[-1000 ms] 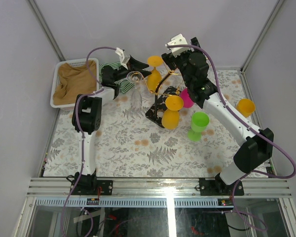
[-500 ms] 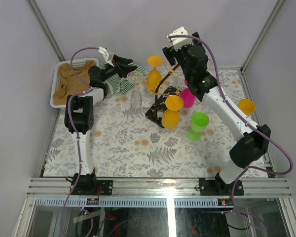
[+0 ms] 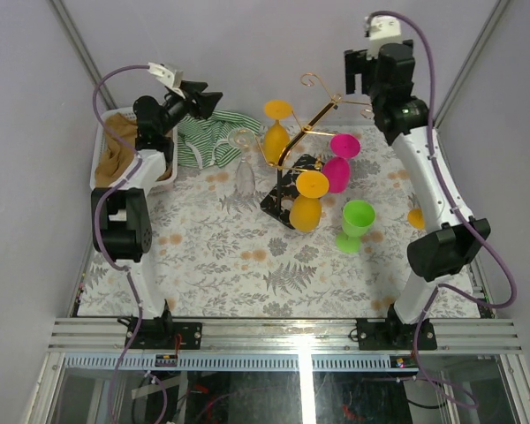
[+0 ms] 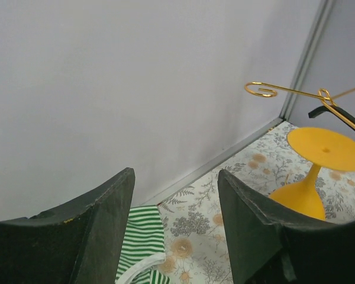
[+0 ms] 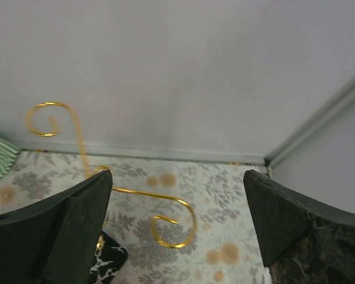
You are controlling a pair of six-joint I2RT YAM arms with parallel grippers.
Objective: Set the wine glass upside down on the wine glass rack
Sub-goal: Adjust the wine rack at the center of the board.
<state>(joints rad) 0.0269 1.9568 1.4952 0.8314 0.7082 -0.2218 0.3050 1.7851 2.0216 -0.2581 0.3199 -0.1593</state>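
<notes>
the left gripper (image 3: pixel 210 99) is standing open with nothing between its fingers, as the left wrist view shows. a second ago it was just beside the foot of the clear wine glass (image 3: pixel 244 168). now it is lifted back towards 10 o'clock of the wine glass rack (image 3: pixel 302 162), beyond the green striped cloth (image 3: pixel 214 140) and well apart from the glass.

the clear wine glass is hanging where it was, at the rack's 9 o'clock. its foot is up at a gold hook and its bowl is pointing down, with no gripper touching it.

the right gripper (image 5: pixel 177 177) is gaping wide and holding nothing. a second ago it was crowding over the top of the rack. now it is raised high at about 1 o'clock, near the back wall. this is uncovering the gold arms and curled hooks, and the whole pink glass (image 3: pixel 340 163) hanging at the rack's 3 o'clock.

one orange glass (image 3: pixel 276 132) is hanging at the rack's 11 o'clock and another orange glass (image 3: pixel 307 205) at 6 o'clock, both as before. the green glass (image 3: pixel 356 221) is standing upright on the table (image 3: pixel 212 256) at 4 o'clock, unchanged. the white basket (image 3: pixel 99 168) with brown cloth is sitting at the far left.
</notes>
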